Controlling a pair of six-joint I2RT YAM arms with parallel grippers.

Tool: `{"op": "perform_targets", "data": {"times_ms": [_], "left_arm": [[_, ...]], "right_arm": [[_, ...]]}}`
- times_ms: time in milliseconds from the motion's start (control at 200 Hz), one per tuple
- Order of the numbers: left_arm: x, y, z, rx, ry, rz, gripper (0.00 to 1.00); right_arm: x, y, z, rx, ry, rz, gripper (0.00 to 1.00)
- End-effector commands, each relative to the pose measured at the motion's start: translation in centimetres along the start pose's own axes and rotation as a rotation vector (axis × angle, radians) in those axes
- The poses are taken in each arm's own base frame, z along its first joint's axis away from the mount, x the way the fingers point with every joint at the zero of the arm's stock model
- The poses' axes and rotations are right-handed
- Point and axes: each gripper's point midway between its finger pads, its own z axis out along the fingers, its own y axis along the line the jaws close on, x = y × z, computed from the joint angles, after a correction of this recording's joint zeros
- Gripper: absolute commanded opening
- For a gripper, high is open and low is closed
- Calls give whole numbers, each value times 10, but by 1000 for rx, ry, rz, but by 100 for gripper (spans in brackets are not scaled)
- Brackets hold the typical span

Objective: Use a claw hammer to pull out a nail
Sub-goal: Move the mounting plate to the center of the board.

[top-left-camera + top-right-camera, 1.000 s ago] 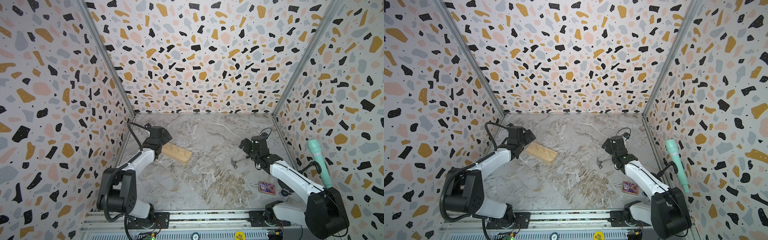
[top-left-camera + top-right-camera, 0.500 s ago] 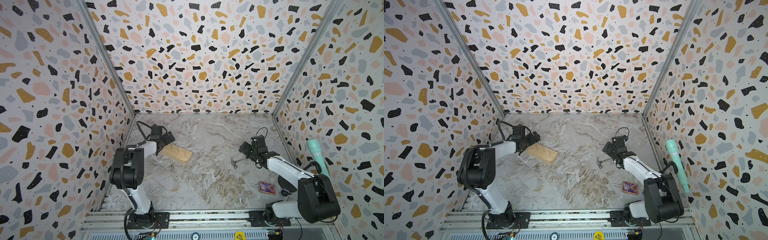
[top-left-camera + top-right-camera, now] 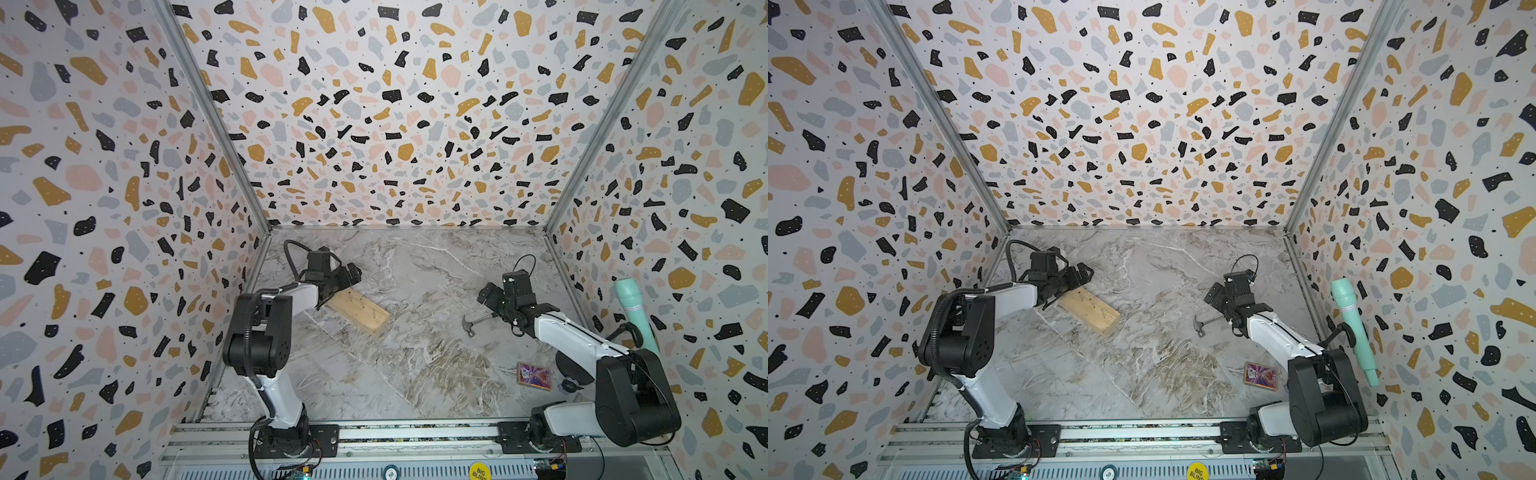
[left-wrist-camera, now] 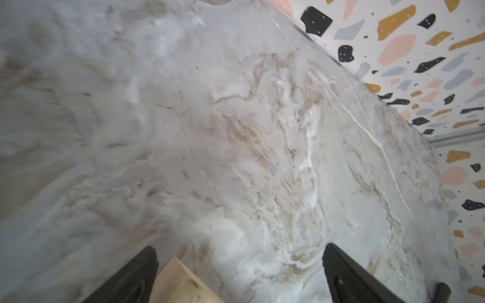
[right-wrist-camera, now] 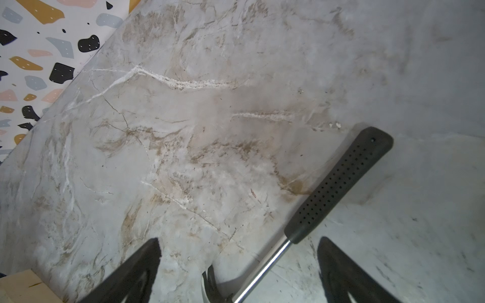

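Both top views: claw hammer (image 3: 478, 322) flat on the marble-look table (image 3: 415, 266), right half, silvery head toward the middle, thin shaft slanting back under the right gripper (image 3: 492, 300), black handle hidden beneath it. Said right gripper low over the shaft, spread wide; contact not discernible from here. Left of centre, wood block (image 3: 359, 309) lying askew, well apart from the hammer; dark specks on its top face, too small to identify. At the block's far end, left gripper (image 3: 348, 277), likewise splayed. Near the right arm's base, small purple card (image 3: 535, 375), flat. Against the right wall, mint-green cylinder (image 3: 636, 318), tilted. Along the near edge, metal rail (image 3: 415, 432) carrying both arm bases. Left wrist view: two black fingers (image 4: 136, 275) wide apart, one corner of the block between them, just beside one finger, touching or not unclear; bare table beyond, slightly blurred. Nothing gripped. Right wrist view: fingers wide apart, hammer shaft passing between them, nearer one side, clear of both; dotted black handle stretching away across the table; part of the head cut off at the frame edge; a corner of the block in the frame's corner. Hammer not held.
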Motion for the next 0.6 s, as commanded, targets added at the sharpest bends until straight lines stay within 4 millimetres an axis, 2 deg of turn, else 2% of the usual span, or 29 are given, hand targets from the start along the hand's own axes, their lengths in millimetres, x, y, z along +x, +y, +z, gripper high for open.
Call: {"op": "perform_targets", "data": {"times_ms": [0, 160, 175, 280, 350, 461, 596], "left_arm": [[38, -26, 9, 82, 94, 17, 100], [69, -68, 14, 170, 146, 38, 100], [66, -76, 15, 193, 130, 49, 100], [82, -115, 18, 258, 164, 98, 100], [88, -135, 18, 292, 175, 125, 100], [74, -151, 10, 324, 128, 123, 100], [41, -148, -8, 249, 41, 152, 100]], "right_arm": [[-1, -2, -1, 4, -2, 2, 94], [2, -6, 0, 15, 5, 10, 94], [2, -6, 0, 15, 5, 11, 94], [5, -8, 1, 11, 12, 21, 94], [7, -8, 1, 5, 16, 23, 94], [10, -10, 0, 6, 19, 26, 94], [12, -19, 0, 41, 25, 24, 94]]}}
